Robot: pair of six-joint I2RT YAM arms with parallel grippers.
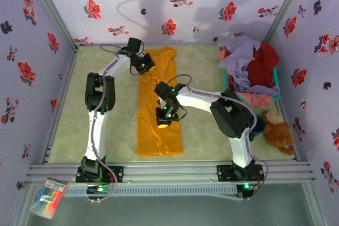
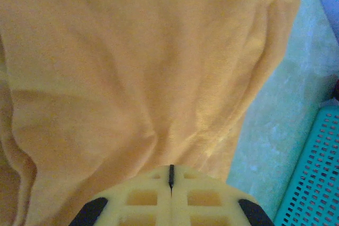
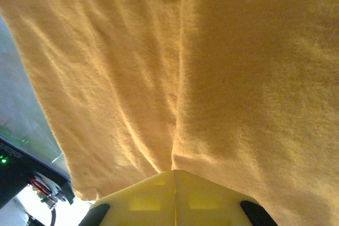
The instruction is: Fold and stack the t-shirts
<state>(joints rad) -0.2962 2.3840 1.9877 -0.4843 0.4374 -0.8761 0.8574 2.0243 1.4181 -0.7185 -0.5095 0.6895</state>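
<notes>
At left fingers (image 2: 159, 183) and right fingers (image 3: 153, 184), orange-yellow t-shirt (image 1: 159, 141), pinched edge hidden.

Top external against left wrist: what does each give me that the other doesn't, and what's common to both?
Top external's extras: both arms, the right pincer at the middle of the orange shirt, which lies as a long strip, a lavender shirt and a red shirt heaped in the basket, and a teddy beside it. Left wrist's extras: a close look at the left pincer, shut, with cloth puckering into it. Shared: the left pincer, the orange shirt, the basket and the table.
</notes>
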